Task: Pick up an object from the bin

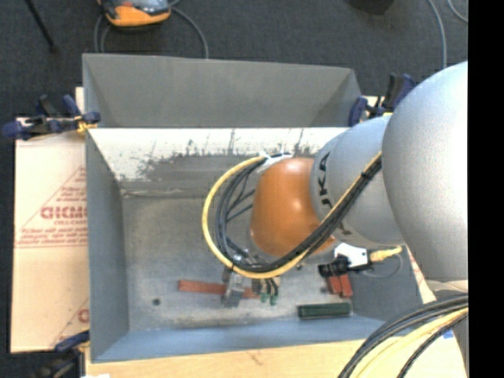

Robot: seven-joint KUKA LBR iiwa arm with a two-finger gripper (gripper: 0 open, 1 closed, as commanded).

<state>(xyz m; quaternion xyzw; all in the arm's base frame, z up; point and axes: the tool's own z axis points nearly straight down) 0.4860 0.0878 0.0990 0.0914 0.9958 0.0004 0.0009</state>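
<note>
My gripper (pixel 234 292) is low in the bin near the front wall, below the orange cover. It stands at the right end of a flat red-brown strip (pixel 200 287) that lies on the bin floor and points left. Whether it touches the strip I cannot tell. Just to its right lie small green pieces (pixel 270 296). Part of the strip's right end is hidden by the gripper.
A dark green bar (pixel 323 311) lies along the front wall to the right. A red and black thing (pixel 338 279) sits above it, near the right wall. The arm, its orange cover and looped cables hide the bin's middle and right. A small dark speck (pixel 156 302) lies front left.
</note>
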